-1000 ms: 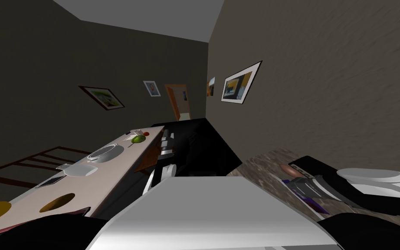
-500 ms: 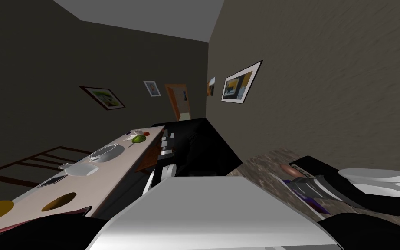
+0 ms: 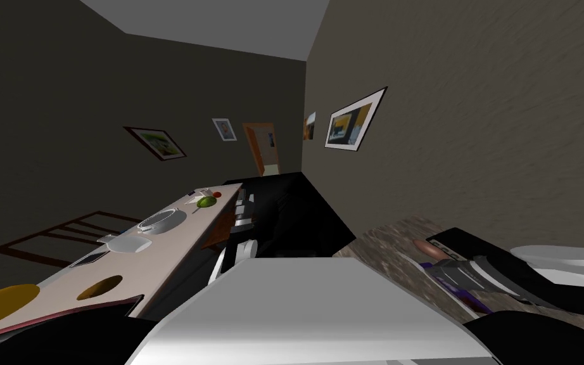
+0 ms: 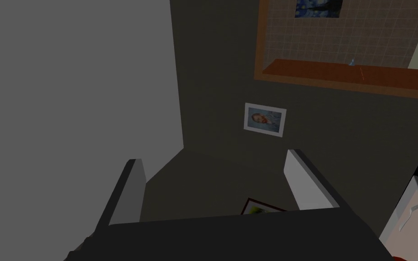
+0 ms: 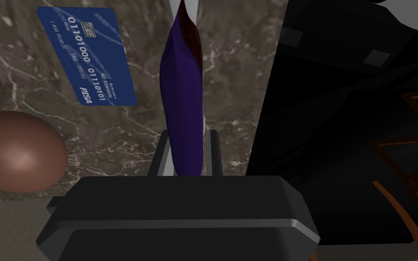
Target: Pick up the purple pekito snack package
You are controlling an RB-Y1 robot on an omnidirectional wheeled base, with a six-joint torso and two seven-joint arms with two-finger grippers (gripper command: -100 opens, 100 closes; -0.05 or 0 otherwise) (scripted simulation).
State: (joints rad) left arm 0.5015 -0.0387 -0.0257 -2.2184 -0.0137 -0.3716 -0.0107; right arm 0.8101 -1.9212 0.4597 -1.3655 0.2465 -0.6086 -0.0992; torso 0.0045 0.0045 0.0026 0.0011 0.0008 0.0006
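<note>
The purple snack package (image 5: 181,90) sat between the two thin fingers of the right gripper (image 5: 187,136). The fingers pressed on its two flat sides, so the claw was pinching it. The package was seen from its thin edge and stuck out past the fingertips, with a dark brown part at its far end. It was over a brown marble top (image 5: 230,90) with white veins. I could not tell if the package touched the top or hung just above it.

Near the package, on one side, a blue card (image 5: 88,56) with white numbers lay flat on the marble. A round brown thing (image 5: 15,152), like an egg, sat close to the gripper's dark box on that same side. On the other side of the package the marble ended at a straight edge, and past it was a black area (image 5: 339,136).

In the head view, the package (image 3: 468,298) and the right gripper (image 3: 446,274) were at the lower right of the frame, with the brown round thing (image 3: 425,248) just above them.

At the left of that frame stood a long pale table (image 3: 177,237) with a white bowl (image 3: 129,243) and a green round thing (image 3: 206,202).

The left gripper (image 4: 212,158) had its fingers spread wide, holding nothing.
</note>
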